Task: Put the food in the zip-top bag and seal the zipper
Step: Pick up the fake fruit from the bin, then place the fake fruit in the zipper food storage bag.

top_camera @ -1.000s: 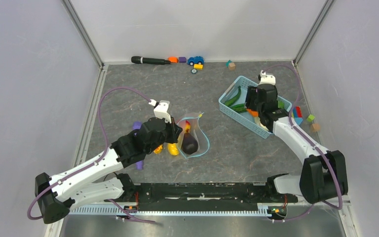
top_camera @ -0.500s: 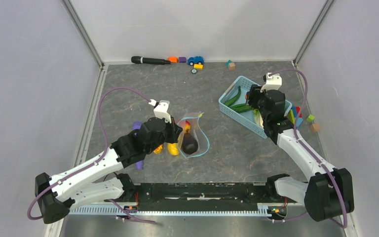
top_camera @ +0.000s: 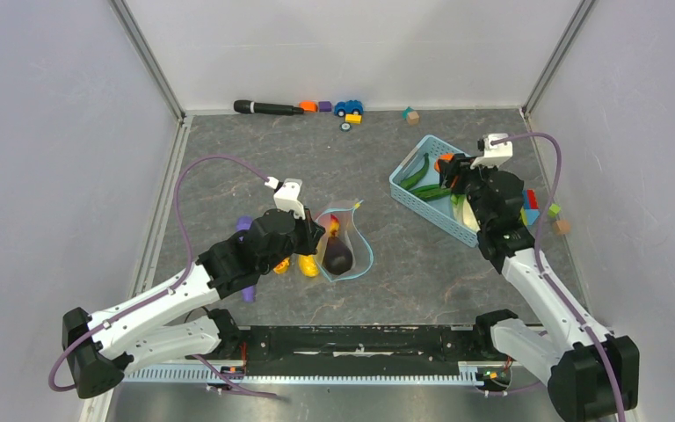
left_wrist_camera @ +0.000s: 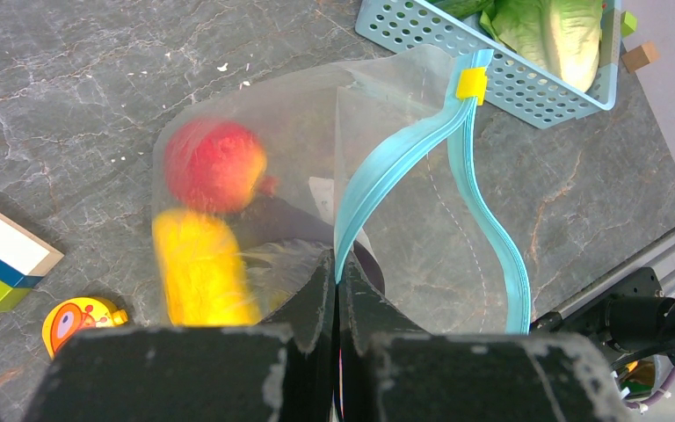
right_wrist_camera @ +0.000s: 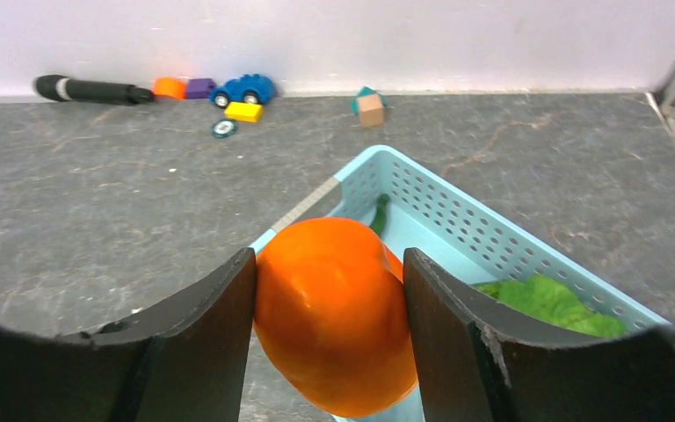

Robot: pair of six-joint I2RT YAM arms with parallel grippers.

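Note:
The clear zip-top bag (top_camera: 352, 249) lies open at mid-table, holding a red round fruit (left_wrist_camera: 215, 165), a yellow mango (left_wrist_camera: 200, 268) and a dark purple eggplant (top_camera: 338, 255). My left gripper (left_wrist_camera: 337, 274) is shut on the teal zipper (left_wrist_camera: 404, 158) at the near lip, holding the mouth up. Above the light-blue basket (top_camera: 404, 190), my right gripper (right_wrist_camera: 327, 261) is shut on the orange (right_wrist_camera: 334, 316), also visible from above (top_camera: 444, 162). Green lettuce (right_wrist_camera: 545, 299) and long green pods (top_camera: 418, 172) lie in the basket.
A black microphone (top_camera: 268, 107), a blue toy car (top_camera: 348, 107) and small blocks sit along the back wall. More coloured blocks (top_camera: 552, 211) lie right of the basket. A purple stick (top_camera: 247, 294) and a small orange toy (left_wrist_camera: 79, 316) lie left of the bag.
My right gripper has risen out of the basket with the orange. The left gripper and the bag have not moved.

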